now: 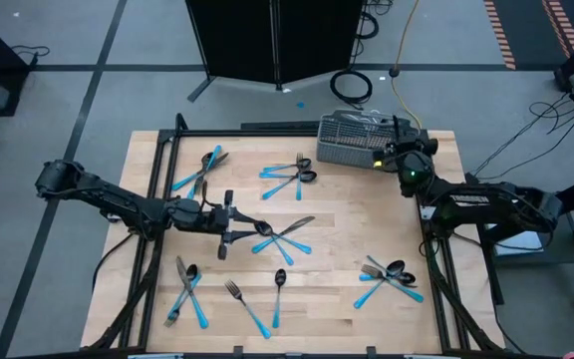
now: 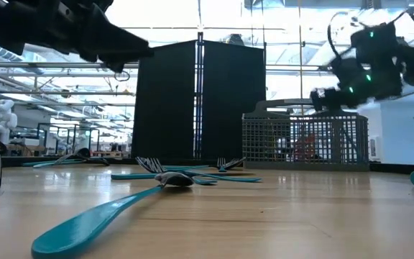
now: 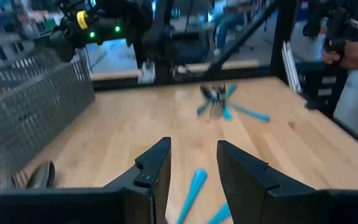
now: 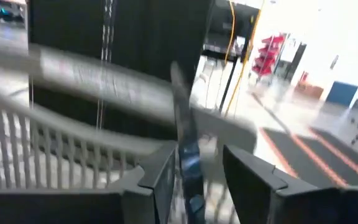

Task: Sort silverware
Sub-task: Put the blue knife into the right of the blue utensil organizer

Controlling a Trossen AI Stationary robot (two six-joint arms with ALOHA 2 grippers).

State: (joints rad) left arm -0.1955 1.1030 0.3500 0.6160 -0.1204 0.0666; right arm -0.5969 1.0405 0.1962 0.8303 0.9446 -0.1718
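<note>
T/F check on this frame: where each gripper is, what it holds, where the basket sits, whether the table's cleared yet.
1. The right gripper is at the wire-mesh basket. True.
2. The right gripper is empty. False: the right wrist view shows a dark knife standing between its fingers.
3. The left gripper is over the table's middle, fingers open, beside a fan of silverware. True.
4. The left gripper already holds a fork. False: in the left wrist view only blue handles lying on the table show between its fingers.
5. The basket sits at the table's near left corner. False: it is at the far right corner.
6. Silverware clusters lie across the table. True.
</note>
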